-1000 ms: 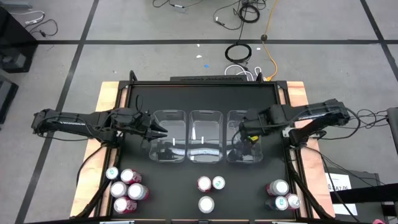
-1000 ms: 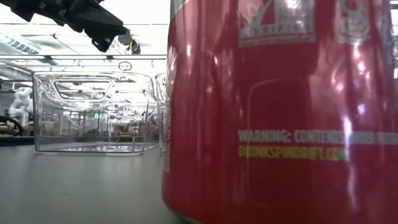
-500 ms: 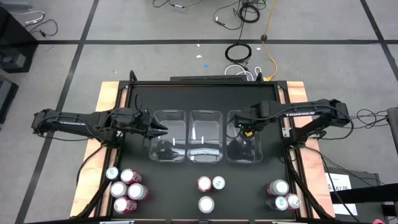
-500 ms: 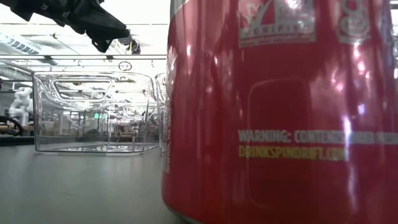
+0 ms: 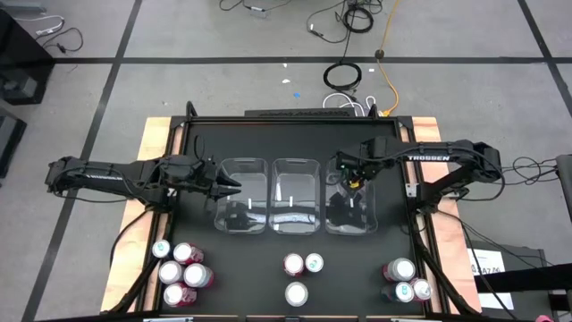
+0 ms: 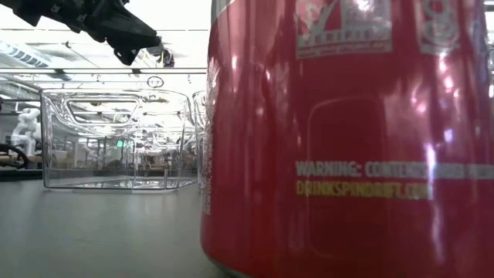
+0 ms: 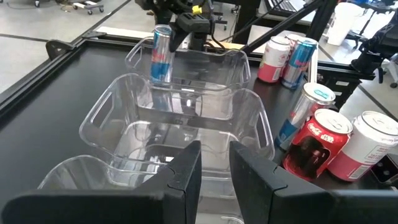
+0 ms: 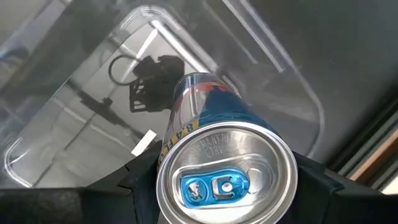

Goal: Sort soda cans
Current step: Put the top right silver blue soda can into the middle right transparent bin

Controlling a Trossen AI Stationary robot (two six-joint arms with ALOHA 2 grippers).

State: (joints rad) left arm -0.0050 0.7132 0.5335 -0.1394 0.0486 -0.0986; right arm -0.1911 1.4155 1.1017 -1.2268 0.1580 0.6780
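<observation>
- The low view is mostly blocked by one red can (image 6: 351, 139) standing right at the lens; its top and base are cut off, and only a clear bin (image 6: 120, 139) and part of a dark arm show beside it.
- From the high view the right end effector (image 5: 351, 175) hangs over the far edge of the right bin (image 5: 351, 207), but the can it carries is hard to make out there under the dark arm.
- The right wrist view settles this: a slim blue and silver can (image 8: 224, 171) sits clamped between the two fingers, its silver top with a blue tab facing the camera, the clear bin's floor below it.
- The left wrist view shows the same can (image 7: 161, 55) from across the bench, upright and lowered partway into the farthest bin.
- The left end effector (image 5: 231, 187) waits at the outer side of the left bin (image 5: 242, 194); in its wrist view the fingers (image 7: 186, 174) stand slightly parted with nothing between them.
- The middle bin (image 5: 297, 194) stands between the other two.
- Other cans stand in three groups on the near bench: left cluster (image 5: 181, 269), centre trio (image 5: 299, 272), right cluster (image 5: 404, 279).
- The high view gives mainly their round tops; body colours are mostly hidden.
</observation>
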